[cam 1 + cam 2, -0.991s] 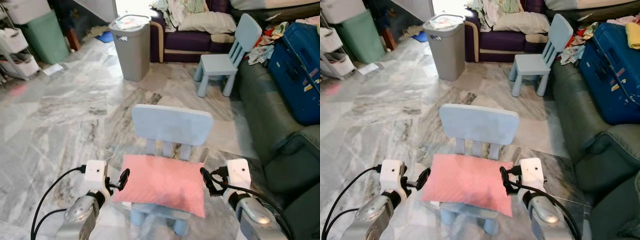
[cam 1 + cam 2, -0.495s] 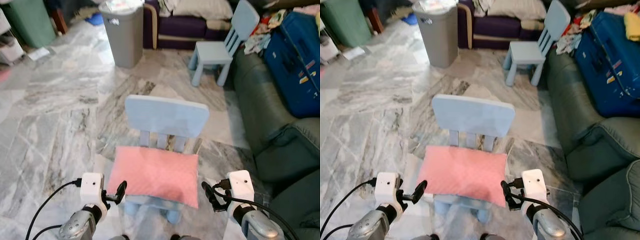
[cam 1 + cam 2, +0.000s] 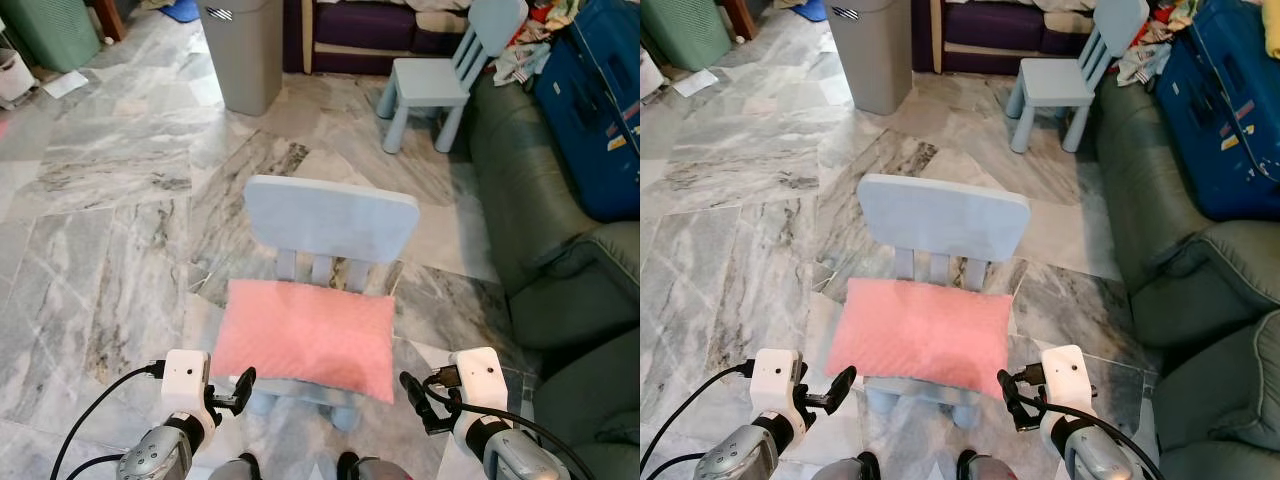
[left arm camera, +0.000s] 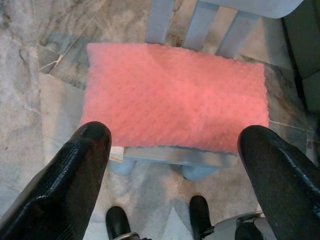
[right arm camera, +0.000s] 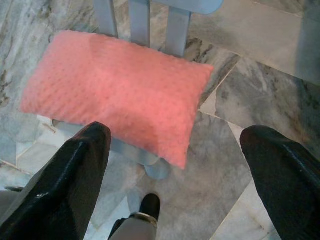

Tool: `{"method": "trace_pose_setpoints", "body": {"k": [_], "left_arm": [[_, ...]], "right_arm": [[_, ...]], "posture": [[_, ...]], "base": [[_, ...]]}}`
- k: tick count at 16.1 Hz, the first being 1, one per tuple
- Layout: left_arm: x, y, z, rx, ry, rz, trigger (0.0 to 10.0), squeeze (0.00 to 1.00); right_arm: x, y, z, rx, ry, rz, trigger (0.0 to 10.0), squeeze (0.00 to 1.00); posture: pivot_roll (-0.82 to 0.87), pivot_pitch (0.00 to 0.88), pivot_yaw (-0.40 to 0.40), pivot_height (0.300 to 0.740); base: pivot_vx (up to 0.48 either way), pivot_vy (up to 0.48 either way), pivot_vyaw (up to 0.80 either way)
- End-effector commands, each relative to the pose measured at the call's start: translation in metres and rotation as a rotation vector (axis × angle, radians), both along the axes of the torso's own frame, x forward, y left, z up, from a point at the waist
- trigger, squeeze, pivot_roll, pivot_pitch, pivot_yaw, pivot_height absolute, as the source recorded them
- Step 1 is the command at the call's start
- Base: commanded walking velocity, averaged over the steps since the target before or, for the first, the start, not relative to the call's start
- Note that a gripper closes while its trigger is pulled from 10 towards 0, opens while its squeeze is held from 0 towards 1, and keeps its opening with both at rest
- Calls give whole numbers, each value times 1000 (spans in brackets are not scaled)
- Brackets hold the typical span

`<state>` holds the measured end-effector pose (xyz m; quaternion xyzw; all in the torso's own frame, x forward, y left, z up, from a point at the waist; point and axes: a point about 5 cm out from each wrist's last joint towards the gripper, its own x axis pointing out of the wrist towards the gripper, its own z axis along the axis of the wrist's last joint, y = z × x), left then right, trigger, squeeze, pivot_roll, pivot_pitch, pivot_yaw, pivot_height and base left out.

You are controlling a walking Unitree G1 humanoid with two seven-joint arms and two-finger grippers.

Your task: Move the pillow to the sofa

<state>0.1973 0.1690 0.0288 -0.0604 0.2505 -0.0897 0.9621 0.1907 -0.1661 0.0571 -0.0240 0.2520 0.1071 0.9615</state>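
Pink and dimpled, the pillow point(image 3: 305, 336) is lying flat on the seat of a small light-blue child's chair point(image 3: 331, 220), dead centre and straight out at 12 o'clock from the robot. So nothing's been picked up yet. The left gripper point(image 3: 243, 387) is being held low near the pillow's 7 o'clock corner, and the right gripper point(image 3: 413, 397) is sitting just off the 5 o'clock corner. Both are spread wide and empty, not touching the fabric.

The dark grey-green sofa point(image 3: 560, 290) is running along at roughly 2 to 3 o'clock, with a blue suitcase point(image 3: 604, 110) parked further up it.

For doing this step well, probably: the two short ends should be closed on at the same time, at the same height, so the thing isn't being skewed or dragged off the seat. The fingers should be brought in level with the pillow's edge, not above it, since soft stuffing is likely to squash and slip. The chair back at 12 o'clock is best being avoided on the lift, so straight up first, then a turn toward 3 o'clock.
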Motion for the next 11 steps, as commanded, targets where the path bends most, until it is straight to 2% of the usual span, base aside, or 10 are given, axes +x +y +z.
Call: {"method": "trace_pose_setpoints", "body": {"k": [1,9,11], "left_arm": [[-2,2,0,13,12,3,10000,0],[1,0,1,13,10,1,10000,0],[0,0,1,14,11,1,10000,0]], "right_arm": [[-1,2,4,-5,-9,15,10000,0],[1,4,5,3,-13,25,10000,0],[1,5,6,6,-15,29,10000,0]], "posture": [[-65,200,-14,740],[-65,198,-9,740],[-66,199,-10,720]], "base": [[0,0,0],[0,0,0],[0,0,0]]}}
